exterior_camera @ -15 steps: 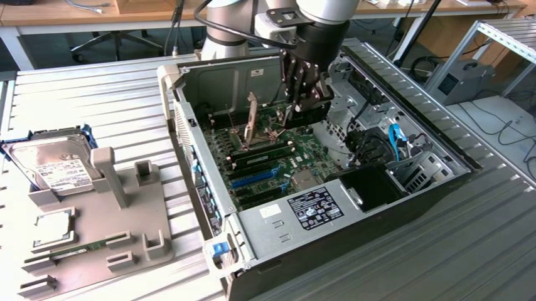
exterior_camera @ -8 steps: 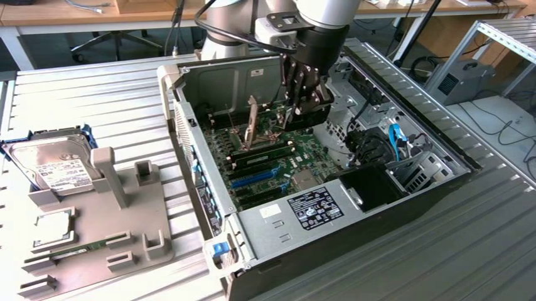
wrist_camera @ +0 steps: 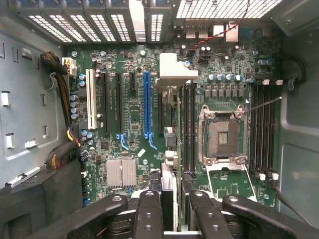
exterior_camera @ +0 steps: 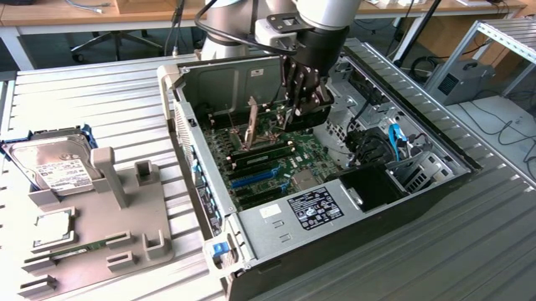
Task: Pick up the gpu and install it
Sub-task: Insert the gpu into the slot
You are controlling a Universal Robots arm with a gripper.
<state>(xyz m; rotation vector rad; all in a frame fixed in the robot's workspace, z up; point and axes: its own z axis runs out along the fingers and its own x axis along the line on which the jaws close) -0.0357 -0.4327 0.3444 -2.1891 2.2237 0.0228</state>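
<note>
The gpu (wrist_camera: 169,149) is seen edge-on in the wrist view as a thin dark card, with its pale metal bracket (wrist_camera: 174,72) at the far end. My gripper (wrist_camera: 173,215) is shut on it, one black finger (wrist_camera: 148,214) on each side. The card hangs over the green motherboard (wrist_camera: 124,119), between the long blue slot (wrist_camera: 146,104) and the black memory slots (wrist_camera: 188,124). In the exterior view my gripper (exterior_camera: 303,103) reaches down into the open computer case (exterior_camera: 368,188) with the dark gpu (exterior_camera: 312,116) in it, above the board.
An open CPU socket (wrist_camera: 222,134) lies beside the memory slots, its lever raised (exterior_camera: 251,125). Cables (exterior_camera: 393,141) and a drive cage crowd the case's right side in the exterior view. A grey holder tray (exterior_camera: 125,232) on that view's left carries a hard drive (exterior_camera: 54,166) and a memory stick (exterior_camera: 80,251).
</note>
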